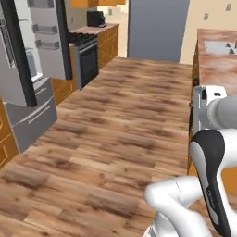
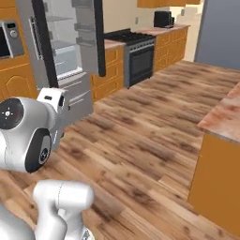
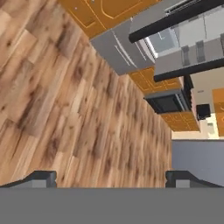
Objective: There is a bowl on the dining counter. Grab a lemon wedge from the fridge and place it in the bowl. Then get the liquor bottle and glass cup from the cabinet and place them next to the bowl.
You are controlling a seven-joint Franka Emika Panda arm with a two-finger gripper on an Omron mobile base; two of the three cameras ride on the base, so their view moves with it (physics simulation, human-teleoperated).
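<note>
While its gripper (image 3: 110, 178) hangs wide open and empty, the white arm should square up to the open steel fridge (image 2: 70, 56) at far left before reaching.

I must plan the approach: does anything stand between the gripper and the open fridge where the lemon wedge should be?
Nothing visible does. The open gripper holds nothing, and bare wooden floor lies between it and the fridge, whose doors stand open. The wedge itself cannot be made out.
</note>
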